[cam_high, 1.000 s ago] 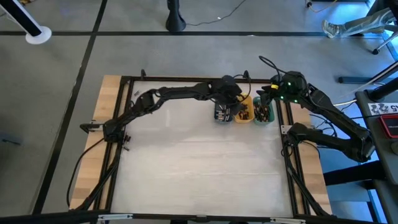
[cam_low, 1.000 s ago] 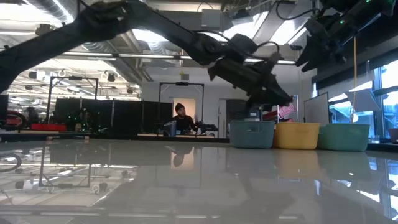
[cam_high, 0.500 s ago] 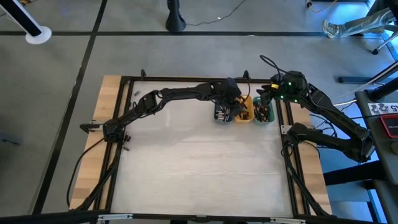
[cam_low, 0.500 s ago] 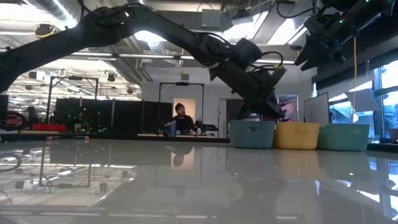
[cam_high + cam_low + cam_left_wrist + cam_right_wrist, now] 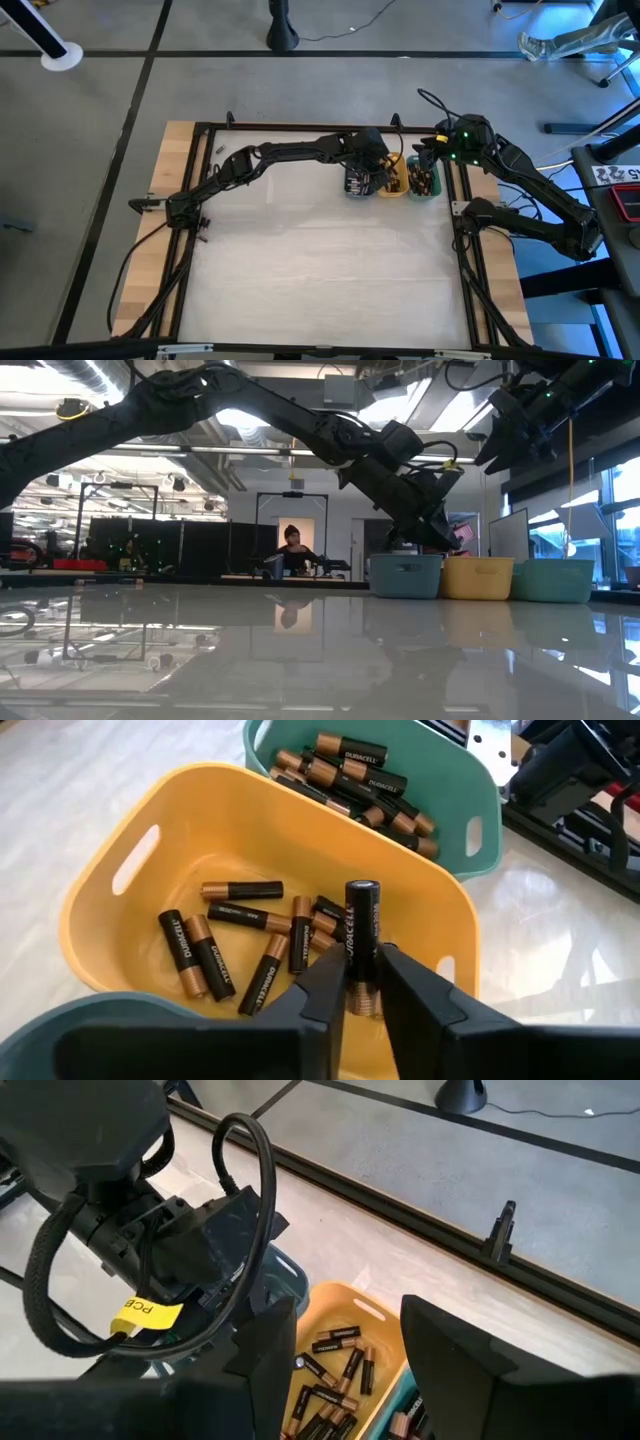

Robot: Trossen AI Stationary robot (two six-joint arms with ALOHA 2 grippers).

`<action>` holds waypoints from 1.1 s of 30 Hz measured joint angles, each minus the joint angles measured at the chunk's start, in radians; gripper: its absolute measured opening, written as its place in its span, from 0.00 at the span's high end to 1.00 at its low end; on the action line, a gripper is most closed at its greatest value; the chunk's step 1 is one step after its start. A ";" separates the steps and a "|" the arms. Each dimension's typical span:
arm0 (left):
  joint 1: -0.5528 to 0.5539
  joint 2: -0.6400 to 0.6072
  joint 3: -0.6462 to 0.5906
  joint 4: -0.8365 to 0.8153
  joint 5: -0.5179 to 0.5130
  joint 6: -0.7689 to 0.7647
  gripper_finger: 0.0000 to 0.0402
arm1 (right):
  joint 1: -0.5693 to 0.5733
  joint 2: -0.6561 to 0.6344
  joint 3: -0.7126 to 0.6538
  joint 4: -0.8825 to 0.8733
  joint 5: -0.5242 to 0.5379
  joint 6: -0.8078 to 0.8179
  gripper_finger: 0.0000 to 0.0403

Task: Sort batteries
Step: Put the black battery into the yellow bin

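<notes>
Your left gripper [image 5: 362, 982] pinches one black-and-copper cylindrical battery [image 5: 361, 942] upright over the yellow plastic tray [image 5: 108, 855], evidently to drop it among matching cells. Your right gripper [image 5: 340, 1342] waits spread and empty above the trays.

Two black jointed arms [image 5: 290, 152], looped black cables, yellow label tag [image 5: 146, 1313], green indicator light [image 5: 462, 138]

Black-and-copper batteries [image 5: 262, 938] loose in yellow and green trays.
</notes>
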 joint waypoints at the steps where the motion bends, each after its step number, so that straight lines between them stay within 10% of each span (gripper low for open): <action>1: 0.000 0.000 0.000 -0.002 0.000 0.000 0.85 | 0.000 0.000 0.000 0.000 0.000 0.000 0.55; 24: 0.016 -0.010 0.043 -0.043 0.001 0.036 0.61 | 0.000 0.000 0.000 -0.024 -0.001 -0.003 0.55; 33: 0.067 -0.111 0.113 -0.502 -0.007 0.190 0.61 | 0.000 0.000 0.000 -0.050 -0.001 -0.008 0.55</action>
